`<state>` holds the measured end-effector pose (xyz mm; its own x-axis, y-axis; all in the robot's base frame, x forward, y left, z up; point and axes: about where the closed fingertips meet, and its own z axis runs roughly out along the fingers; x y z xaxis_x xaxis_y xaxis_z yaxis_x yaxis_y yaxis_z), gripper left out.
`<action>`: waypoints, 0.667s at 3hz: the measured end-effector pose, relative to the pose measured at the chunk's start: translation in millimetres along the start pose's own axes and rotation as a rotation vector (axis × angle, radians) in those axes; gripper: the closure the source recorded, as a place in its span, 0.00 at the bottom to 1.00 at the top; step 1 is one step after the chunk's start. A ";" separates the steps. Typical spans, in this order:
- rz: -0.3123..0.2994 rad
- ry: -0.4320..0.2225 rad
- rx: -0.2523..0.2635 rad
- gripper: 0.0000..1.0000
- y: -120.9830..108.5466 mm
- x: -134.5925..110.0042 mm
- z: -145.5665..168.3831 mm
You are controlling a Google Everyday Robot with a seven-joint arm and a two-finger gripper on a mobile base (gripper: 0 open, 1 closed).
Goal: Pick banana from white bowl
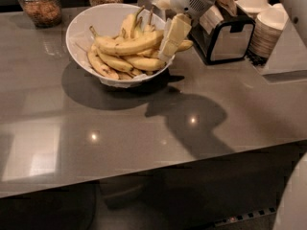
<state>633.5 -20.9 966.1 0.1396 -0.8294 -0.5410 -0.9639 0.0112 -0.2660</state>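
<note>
Yellow banana (125, 45) tip beside claw (169, 42) (at white bowl (94, 17) rim)

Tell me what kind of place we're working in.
Probably an office snack counter or kitchenette: a grey countertop with a white bowl of bananas, glass snack jars behind it, and stacked paper bowls beside a napkin holder. The gripper hangs at the bowl's right rim.

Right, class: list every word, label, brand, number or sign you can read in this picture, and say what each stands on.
None: no text can be read here.
The round glass jar at the back left shows no label.
The black-framed shiny holder and the stack of white dishes carry no print.
The robot's cream claw, at the right rim of the large round white bowl beside the long yellow banana, bears no marking.
</note>
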 end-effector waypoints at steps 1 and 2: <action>-0.008 -0.020 -0.040 0.00 -6.5 -8.0 22.7; -0.014 -0.028 -0.085 0.00 -4.1 -11.9 42.8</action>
<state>645.5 12.8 939.5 0.1582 -0.8129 -0.5605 -0.9774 -0.0485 -0.2055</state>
